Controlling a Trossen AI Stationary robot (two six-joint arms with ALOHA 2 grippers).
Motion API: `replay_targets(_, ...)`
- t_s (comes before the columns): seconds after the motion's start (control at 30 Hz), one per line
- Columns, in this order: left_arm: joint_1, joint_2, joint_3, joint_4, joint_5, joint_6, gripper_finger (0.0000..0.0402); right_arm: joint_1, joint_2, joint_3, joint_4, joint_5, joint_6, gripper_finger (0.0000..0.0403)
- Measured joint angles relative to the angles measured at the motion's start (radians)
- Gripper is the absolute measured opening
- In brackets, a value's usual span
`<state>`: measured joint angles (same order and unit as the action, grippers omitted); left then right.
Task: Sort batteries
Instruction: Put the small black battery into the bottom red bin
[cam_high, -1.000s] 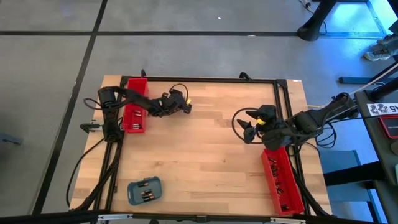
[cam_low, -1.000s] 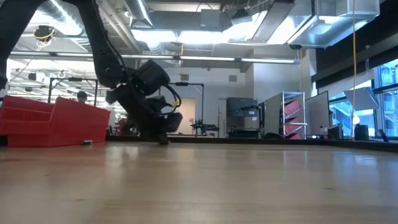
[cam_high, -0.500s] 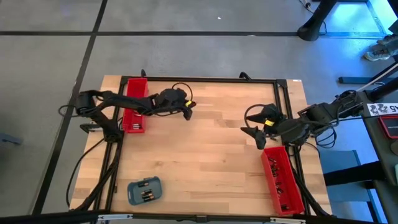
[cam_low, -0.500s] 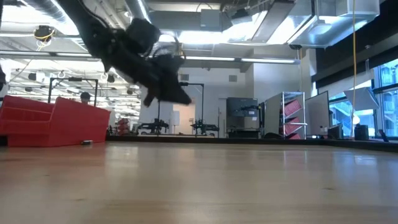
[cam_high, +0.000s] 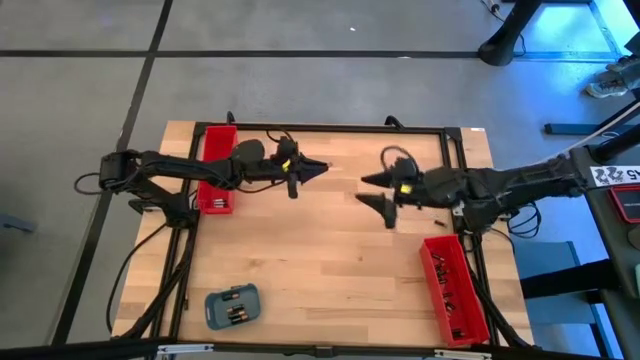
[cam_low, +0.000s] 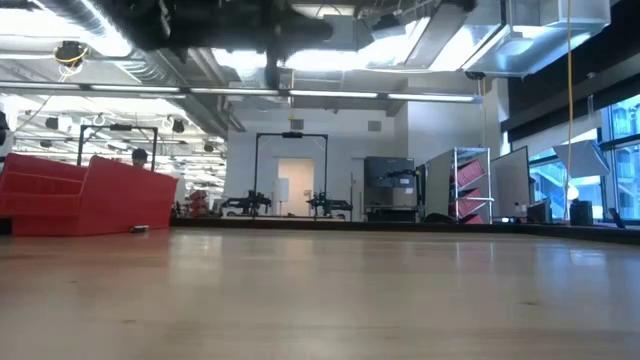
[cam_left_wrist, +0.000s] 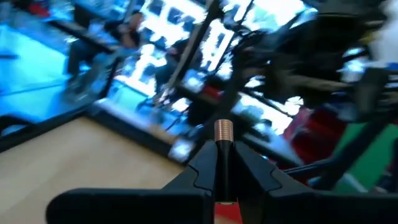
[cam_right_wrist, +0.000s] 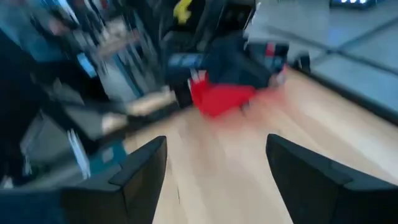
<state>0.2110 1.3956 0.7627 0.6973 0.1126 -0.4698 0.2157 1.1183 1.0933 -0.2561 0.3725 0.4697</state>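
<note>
My left gripper is above the middle of the table, level, pointing toward the table's right edge. It is shut on one small battery with a coppery end. My right gripper faces it from the right, a short way off. It is open and empty, and its two fingers stand wide apart in the right wrist view. More batteries lie in the blue-grey tray at the near left. In the low view my left arm shows only at the top, high over the table. My left gripper pinches the battery between its two fingertips. The battery's coppery end sticks out beyond the tips. The fingers are level and point toward the table's right edge, along the battery. The battery is lifted clear of the table.
A long red tray stands at the far left, and it also shows in the low view. A second red tray with several small things stands at the near right. Bare wood lies between the trays.
My left gripper has risen from the table near the left red tray. It has levelled out and gone toward the table's middle, still shut. My right gripper has gone toward the table's left edge, toward my left gripper, and stays open.
</note>
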Motion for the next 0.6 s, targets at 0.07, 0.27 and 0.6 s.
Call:
replay_targets(0.07,-0.019,0.0,0.047,0.0,0.012,0.001,0.0023,-0.041,0.008,-0.043,0.16,-0.024,-0.031,0.0275)
replay_targets(0.27,-0.061,-0.002,0.167,-0.006,0.015,0.042,0.0026,-0.124,0.053,-0.064,0.443,-0.072,-0.107,0.0275)
replay_targets(0.6,-0.07,-0.002,0.272,-0.006,0.012,0.093,0.0028,-0.173,0.129,-0.064,0.746,-0.171,-0.1,0.0257)
